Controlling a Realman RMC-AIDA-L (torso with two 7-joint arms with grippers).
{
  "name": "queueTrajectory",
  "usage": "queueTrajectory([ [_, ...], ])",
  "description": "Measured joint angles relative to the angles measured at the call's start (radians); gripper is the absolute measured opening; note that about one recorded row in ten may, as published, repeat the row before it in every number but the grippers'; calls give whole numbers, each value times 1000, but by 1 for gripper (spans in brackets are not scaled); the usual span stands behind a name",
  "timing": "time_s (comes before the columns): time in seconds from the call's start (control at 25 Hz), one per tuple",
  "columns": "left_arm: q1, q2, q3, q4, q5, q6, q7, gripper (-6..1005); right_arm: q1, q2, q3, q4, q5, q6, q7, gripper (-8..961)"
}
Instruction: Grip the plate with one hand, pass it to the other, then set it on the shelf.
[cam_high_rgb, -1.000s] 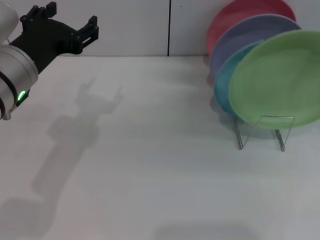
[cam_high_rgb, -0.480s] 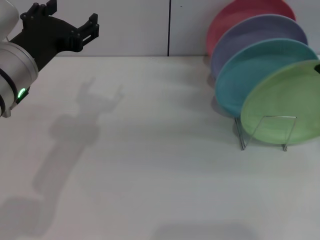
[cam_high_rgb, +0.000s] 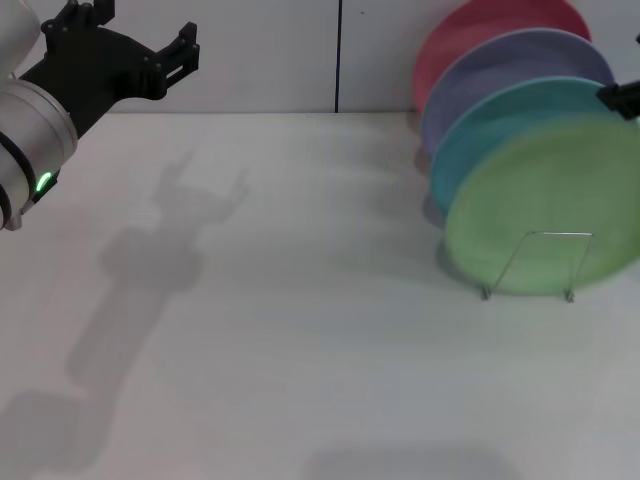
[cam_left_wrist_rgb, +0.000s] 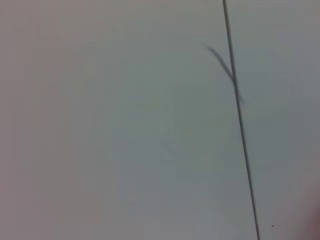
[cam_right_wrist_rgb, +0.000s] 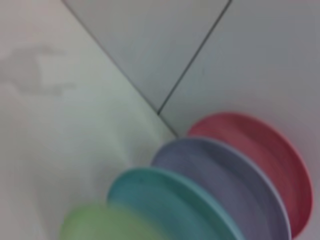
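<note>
Your round matte light-green plastic plate (cam_high_rgb: 545, 205) sits frontmost in the silver wire rack (cam_high_rgb: 530, 265) at 3 o'clock: light, stiff, slick, so pinch its rim. Left tool (cam_high_rgb: 135, 45) is spread wide at 10 o'clock; right tool's (cam_high_rgb: 622, 97) state I can't tell.

The setting is a robot test bench of the laboratory type, not a home or a kitchen. The work surface is a plain white table (cam_high_rgb: 300, 330) with a matte, unmarked top. Behind it stands a flat pale wall (cam_high_rgb: 270, 50) built of panels, with one thin dark vertical seam (cam_high_rgb: 339, 55); the same seam (cam_left_wrist_rgb: 239, 125) crosses the left wrist view. The only furnishing is a small wire rack (cam_high_rgb: 530, 265) holding coloured plastic plates (cam_high_rgb: 520, 110) in a row, well to the side of the left gripper's (cam_high_rgb: 135, 35) jaws, arranged as test props.
</note>
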Motion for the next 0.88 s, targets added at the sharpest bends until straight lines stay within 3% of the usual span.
queueTrajectory([
  [0.32,-9,1,1,-10,7,0,4,859,-2,-4,142,-71,125,19,25,648],
  [0.4,-17,0,0,-10,8,0,4,859,-17,-5,240,-73,207,75,27,648],
  [0.44,-20,1,0,-10,9,3,5,859,-61,-5,359,-52,369,160,16,648],
  [0.48,-20,1,0,-10,9,3,5,859,-61,-5,359,-52,369,160,16,648],
  [0.56,-22,1,0,-3,11,11,6,860,-125,-3,550,50,637,237,-95,649],
  [0.6,-22,1,0,-3,11,11,6,860,-125,-3,550,50,637,237,-95,649],
  [0.64,-23,1,0,0,12,16,6,860,-159,-3,683,171,824,256,-220,649],
  [0.68,-23,1,0,0,12,16,6,860,-159,-3,683,171,824,256,-220,649],
  [0.8,-22,1,-1,4,15,33,6,859,-233,-7,806,404,1123,258,-464,648],
  [0.84,-8,0,-2,24,15,104,6,859,-305,-7,828,573,1335,232,-653,648],
  [0.88,-4,0,-1,36,15,126,6,859,-305,-7,828,573,1335,232,-653,648],
])
